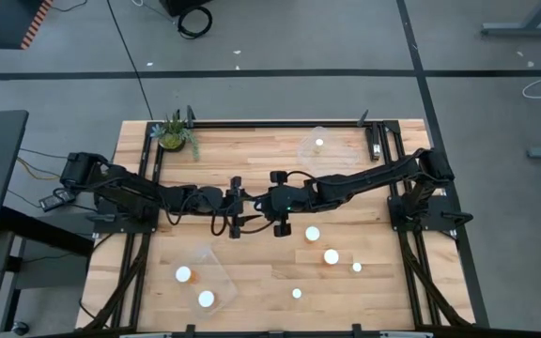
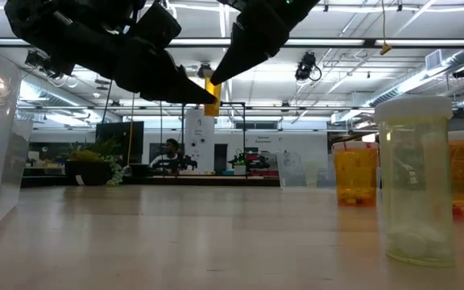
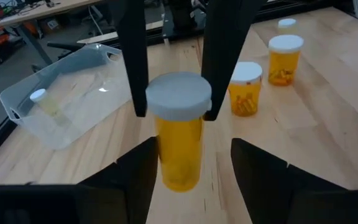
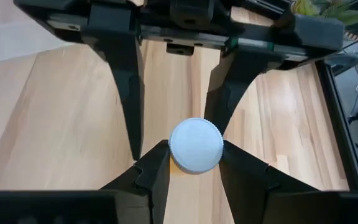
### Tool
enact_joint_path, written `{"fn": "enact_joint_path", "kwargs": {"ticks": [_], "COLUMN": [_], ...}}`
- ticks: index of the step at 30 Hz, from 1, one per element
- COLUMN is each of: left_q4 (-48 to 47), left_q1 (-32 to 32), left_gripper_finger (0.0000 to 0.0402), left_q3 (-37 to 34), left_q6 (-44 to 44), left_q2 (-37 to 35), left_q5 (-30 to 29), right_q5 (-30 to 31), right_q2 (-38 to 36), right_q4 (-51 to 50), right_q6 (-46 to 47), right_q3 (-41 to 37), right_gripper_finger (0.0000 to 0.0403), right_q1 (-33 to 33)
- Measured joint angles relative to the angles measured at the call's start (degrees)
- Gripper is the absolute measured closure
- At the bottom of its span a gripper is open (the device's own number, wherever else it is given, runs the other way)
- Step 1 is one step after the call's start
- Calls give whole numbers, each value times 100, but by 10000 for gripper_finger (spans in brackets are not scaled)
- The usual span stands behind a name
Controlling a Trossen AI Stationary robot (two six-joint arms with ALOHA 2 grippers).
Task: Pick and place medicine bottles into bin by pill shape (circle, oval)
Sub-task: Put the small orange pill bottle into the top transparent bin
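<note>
Black fingers of the right gripper clamp the ribbed white cap of a small, translucent orange plastic medicine bottle, held above the middle of the pale wooden table. The left gripper stands spread, flanking its smooth cylindrical body. It is likely light, rigid and slick-walled, so the ribbed cap probably gives the surer hold.

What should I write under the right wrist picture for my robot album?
The right gripper grips a white-capped medicine bottle while the left gripper faces it, jaws open around the bottle.
</note>
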Motion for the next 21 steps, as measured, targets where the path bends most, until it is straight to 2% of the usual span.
{"fn": "enact_joint_path", "kwargs": {"ticks": [8,21], "left_q4": [-6,-122], "left_q1": [11,11], "left_gripper_finger": [209,225], "left_q3": [-4,-7], "left_q6": [241,319], "left_q2": [0,0], "left_q5": [-500,-664], "right_q5": [3,-144], "right_q2": [0,0], "right_q4": [-138,-1201], "right_q6": [90,326], "right_q3": [0,-2], "right_gripper_finger": [264,264], "right_q1": [0,-62]}}
